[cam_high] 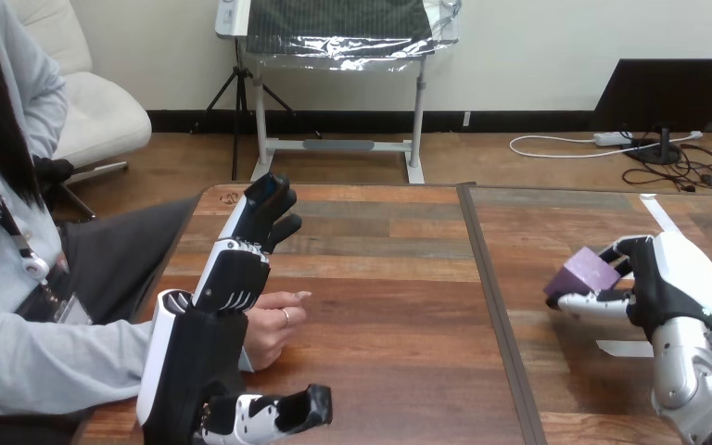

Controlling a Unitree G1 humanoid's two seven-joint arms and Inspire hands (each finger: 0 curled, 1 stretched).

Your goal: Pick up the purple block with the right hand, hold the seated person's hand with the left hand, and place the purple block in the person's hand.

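Desk (380,278): wooden, in two panels joined at a dark seam (491,306) that ran away from the robot.

Item 1, purple block (586,269): was over the right panel, pinched in the right robot hand (663,278), fingers curled over its top and thumb closed beneath. Whether it was clear of the desk could not be told.

Item 2, person's hand (273,324): rested on the left panel near the desk's left edge, fingers loosely curled and pointing right.

Item 3, left robot hand (232,278): was raised well above the desk and the person's hand, fingers straight and directed away across the desk, thumb spread wide on the near side. No finger was seen curled round the person's hand, so neither contact nor a hold was recorded.

Relation: the purple block lay well apart to the right of the person's hand, with the seam between them. The left robot hand was much the nearer of the two to the person's hand.

Judgement: pick-up looked done and the hold incomplete. The coming carry would run leftward across the seam. Little open palm showed, so the block might find no seat.
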